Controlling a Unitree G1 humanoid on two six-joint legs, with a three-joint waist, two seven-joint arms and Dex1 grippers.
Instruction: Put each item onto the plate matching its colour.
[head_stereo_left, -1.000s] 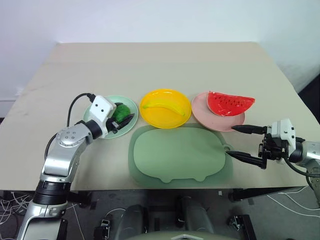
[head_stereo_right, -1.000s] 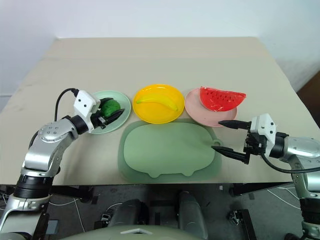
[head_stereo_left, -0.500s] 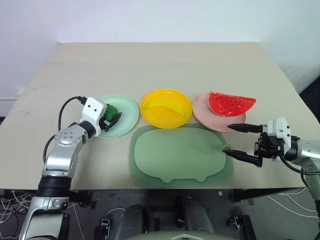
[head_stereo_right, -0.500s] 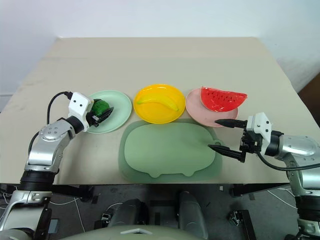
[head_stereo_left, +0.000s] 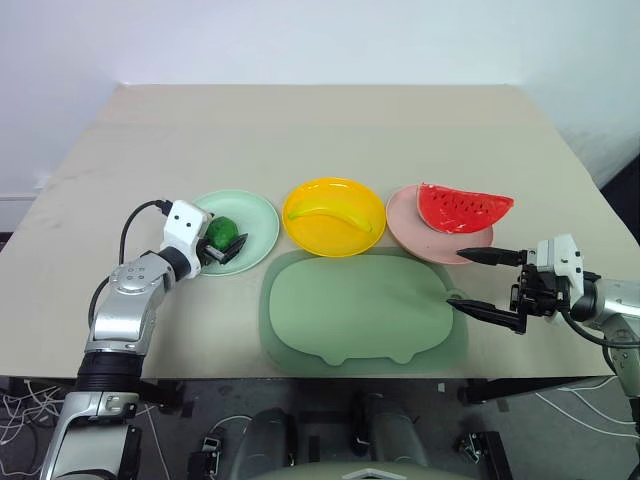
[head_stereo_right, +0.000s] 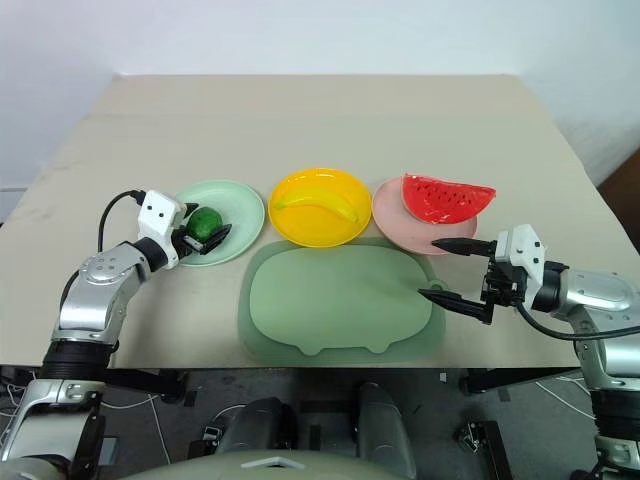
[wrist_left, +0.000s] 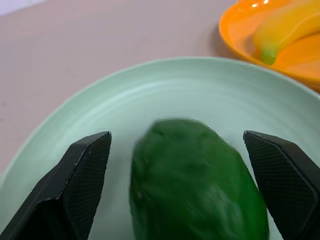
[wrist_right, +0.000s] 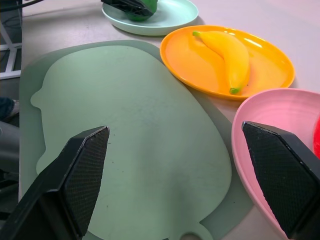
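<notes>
**All 3 toy foods sat on their plates**

The left gripper (head_stereo_left: 222, 250) hung low over the round mint green plastic plate (head_stereo_left: 255, 215). Its 2 black fingers (wrist_left: 75, 195) stood wide apart, 1 on each side of the small bumpy dark-green lump (wrist_left: 195, 185). In the left wrist view there was a gap between the lump and each finger, so nothing was squeezed. The lump lay on the mint green plate.

The right gripper (head_stereo_left: 480, 284) was also spread wide and held nothing. It hung by the edge of the big dull-green pig-shaped mat (head_stereo_left: 360, 310), near the round pink plate (head_stereo_left: 405, 220).

The glossy yellow banana (head_stereo_left: 330, 212) lay on the round yellow plate (head_stereo_left: 330, 240). The red watermelon wedge with black seeds (head_stereo_left: 463, 207) rested on the pink plate.
</notes>
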